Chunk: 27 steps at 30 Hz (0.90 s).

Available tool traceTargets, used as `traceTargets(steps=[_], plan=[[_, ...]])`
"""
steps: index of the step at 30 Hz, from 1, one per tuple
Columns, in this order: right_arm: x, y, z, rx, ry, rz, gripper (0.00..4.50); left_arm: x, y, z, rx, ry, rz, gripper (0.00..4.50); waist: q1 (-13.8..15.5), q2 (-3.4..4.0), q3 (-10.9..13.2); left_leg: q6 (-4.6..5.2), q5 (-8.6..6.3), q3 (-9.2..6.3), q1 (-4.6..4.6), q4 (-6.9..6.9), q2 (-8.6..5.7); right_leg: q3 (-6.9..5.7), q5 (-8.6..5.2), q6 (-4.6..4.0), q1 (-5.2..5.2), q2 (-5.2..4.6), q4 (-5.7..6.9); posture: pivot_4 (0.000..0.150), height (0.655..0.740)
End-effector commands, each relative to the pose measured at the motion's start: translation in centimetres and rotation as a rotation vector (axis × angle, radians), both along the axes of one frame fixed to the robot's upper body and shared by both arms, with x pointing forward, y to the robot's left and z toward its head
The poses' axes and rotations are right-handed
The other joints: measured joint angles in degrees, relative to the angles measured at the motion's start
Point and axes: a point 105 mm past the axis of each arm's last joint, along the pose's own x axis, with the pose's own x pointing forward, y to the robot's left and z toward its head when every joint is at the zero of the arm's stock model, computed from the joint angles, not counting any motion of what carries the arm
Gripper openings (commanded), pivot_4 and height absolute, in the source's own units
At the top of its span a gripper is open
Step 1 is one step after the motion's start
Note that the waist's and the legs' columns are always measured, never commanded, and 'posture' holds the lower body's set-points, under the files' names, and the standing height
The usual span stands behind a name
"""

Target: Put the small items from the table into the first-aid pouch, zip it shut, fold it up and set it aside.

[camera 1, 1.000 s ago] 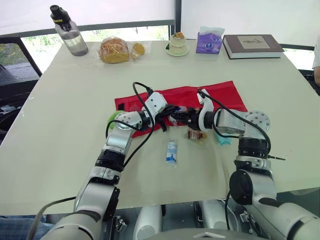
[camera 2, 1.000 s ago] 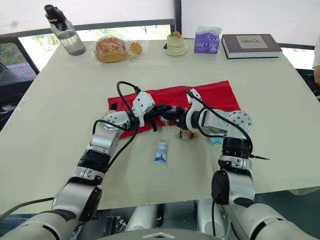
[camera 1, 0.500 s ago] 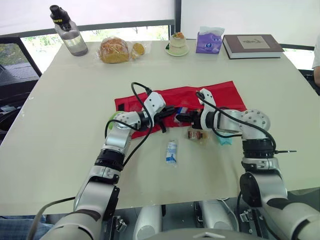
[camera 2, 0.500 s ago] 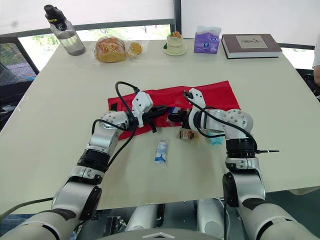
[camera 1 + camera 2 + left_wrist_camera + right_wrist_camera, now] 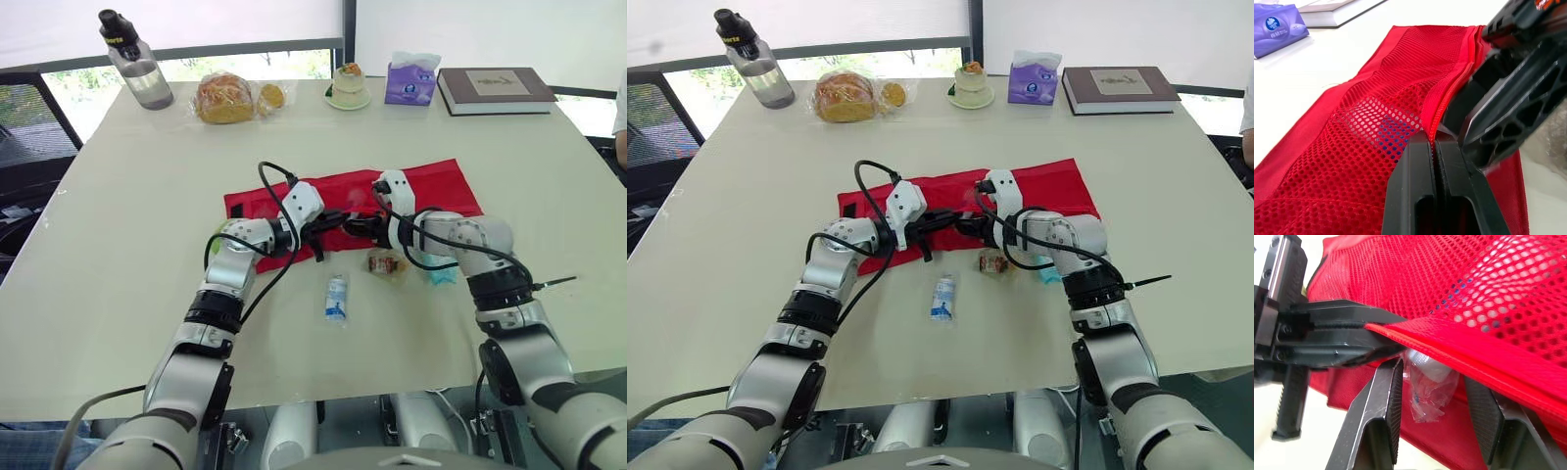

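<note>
Print on purple tissue pack (image 5: 1274,25) unreadable; left gripper (image 5: 1434,143) pinches pouch (image 5: 1371,103) edge.

The pouch (image 5: 1366,132) is red open-weave mesh cloth; the packet (image 5: 1425,391) is glossy, crinkled clear plastic.

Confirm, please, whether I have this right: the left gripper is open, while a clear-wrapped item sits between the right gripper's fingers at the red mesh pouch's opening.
Not quite: the left gripper is shut, pinching the zipper edge of the red mesh pouch, as the left wrist view shows. The clear-wrapped item does sit between the fingers of the right gripper at the opening.
</note>
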Motion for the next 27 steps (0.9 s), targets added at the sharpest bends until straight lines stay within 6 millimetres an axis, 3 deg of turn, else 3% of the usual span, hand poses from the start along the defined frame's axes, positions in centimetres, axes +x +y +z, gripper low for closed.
traceTargets(steps=[1,9,18,27], plan=[[0.1,0.3,1.5,-0.034,-0.082,0.057,1.94,-0.2,-0.4,1.0,0.007,-0.056,-0.036,0.0,0.01,0.0,0.0,0.0,0.0,0.0,0.0,0.0,0.0,0.0,0.0,0.0,0.0,0.0,0.0,0.15,0.7332],[1.6,1.5,1.2,-0.173,-0.178,0.105,1.94,-0.3,-1.0,0.9,0.008,-0.061,-0.058,0.0,-0.01,0.0,0.0,0.0,0.0,0.0,0.02,0.0,-0.01,0.0,0.0,0.0,0.0,0.0,0.02,0.15,0.7332],[3.0,0.6,1.7,-0.183,-0.24,0.04,1.94,-0.5,-0.5,0.4,0.017,-0.054,-0.048,0.0,0.0,0.0,0.0,0.0,0.0,-0.03,0.05,0.0,0.0,-0.01,0.0,0.0,0.0,0.0,0.06,0.15,0.7332],[0.7,1.4,0.6,-0.238,-0.245,0.202,1.94,0.0,-0.2,0.9,0.022,-0.08,-0.027,0.0,0.01,0.0,0.0,-0.01,0.0,-0.01,0.01,0.0,-0.01,-0.01,0.0,-0.01,0.0,0.0,0.01,0.15,0.7332]])
